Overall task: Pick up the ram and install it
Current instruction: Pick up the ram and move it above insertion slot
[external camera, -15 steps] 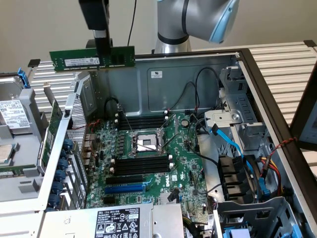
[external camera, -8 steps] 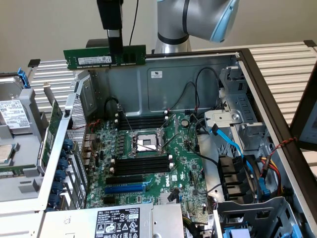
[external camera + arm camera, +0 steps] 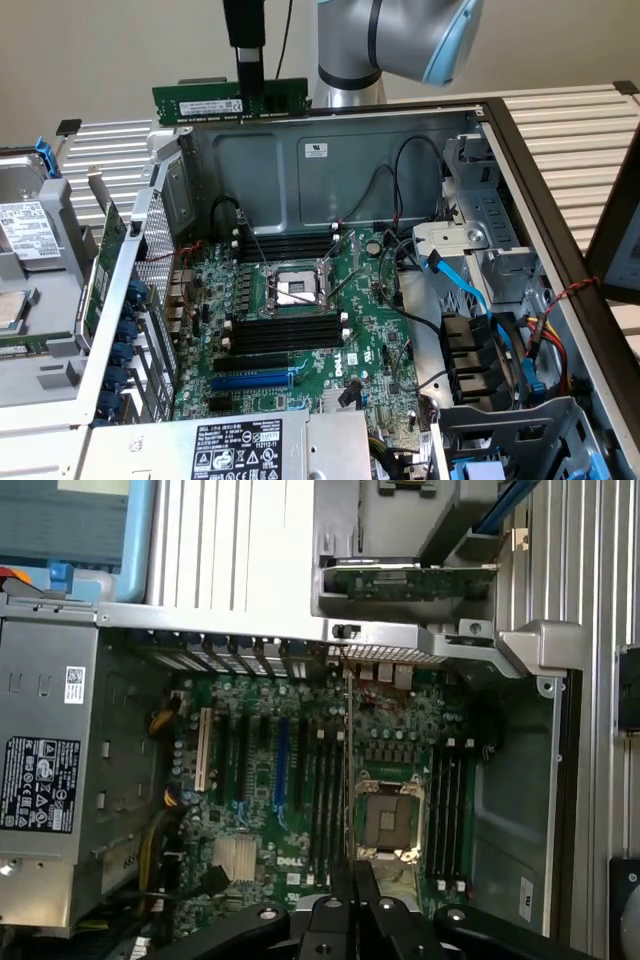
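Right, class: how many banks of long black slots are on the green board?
2. The first bank lies between the metal socket and the case's back wall; the second bank lies on the socket's other side, beside the blue slot. None looks hidden.

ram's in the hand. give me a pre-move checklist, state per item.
1. Grip: ok. The hand is shut on the ram, near its middle.
2. Ram level: ok. Its long edge looks roughly level in the exterior view.
3. Ram parallel to the slots: ok. In the wrist view its edge runs along them.
4. Slots empty: ok. No stick in the black ones beside the socket.
5. End clips open: cannot tell.
6. Ram seated: not ok. It hangs well above the board.
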You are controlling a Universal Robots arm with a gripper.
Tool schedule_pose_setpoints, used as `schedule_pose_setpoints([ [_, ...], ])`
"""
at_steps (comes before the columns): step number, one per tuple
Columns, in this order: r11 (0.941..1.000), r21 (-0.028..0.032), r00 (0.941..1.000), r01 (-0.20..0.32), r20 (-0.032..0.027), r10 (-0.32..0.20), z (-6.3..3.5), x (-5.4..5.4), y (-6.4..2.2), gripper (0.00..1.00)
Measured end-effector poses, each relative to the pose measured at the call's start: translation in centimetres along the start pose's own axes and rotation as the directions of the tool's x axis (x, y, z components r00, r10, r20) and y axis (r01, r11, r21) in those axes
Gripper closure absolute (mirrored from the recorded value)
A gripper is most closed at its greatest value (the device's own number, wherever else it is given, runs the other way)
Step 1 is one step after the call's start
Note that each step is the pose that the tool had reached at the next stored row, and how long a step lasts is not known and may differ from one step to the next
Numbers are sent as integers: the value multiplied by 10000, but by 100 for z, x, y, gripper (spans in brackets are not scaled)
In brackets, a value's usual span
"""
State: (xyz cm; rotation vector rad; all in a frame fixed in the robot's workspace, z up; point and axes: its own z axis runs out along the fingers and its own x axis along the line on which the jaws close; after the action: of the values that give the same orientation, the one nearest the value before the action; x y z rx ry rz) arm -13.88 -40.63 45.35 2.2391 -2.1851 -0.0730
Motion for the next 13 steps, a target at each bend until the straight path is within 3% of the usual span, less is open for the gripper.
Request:
schedule_pose_setpoints([
  [5,10000,37,10000,-34,-78,34,22,-55,-108,88],
  [10,9995,101,9995,-306,-92,307,58,-58,-124,88],
  [13,9987,135,9986,-500,-143,502,78,-57,-125,88],
])
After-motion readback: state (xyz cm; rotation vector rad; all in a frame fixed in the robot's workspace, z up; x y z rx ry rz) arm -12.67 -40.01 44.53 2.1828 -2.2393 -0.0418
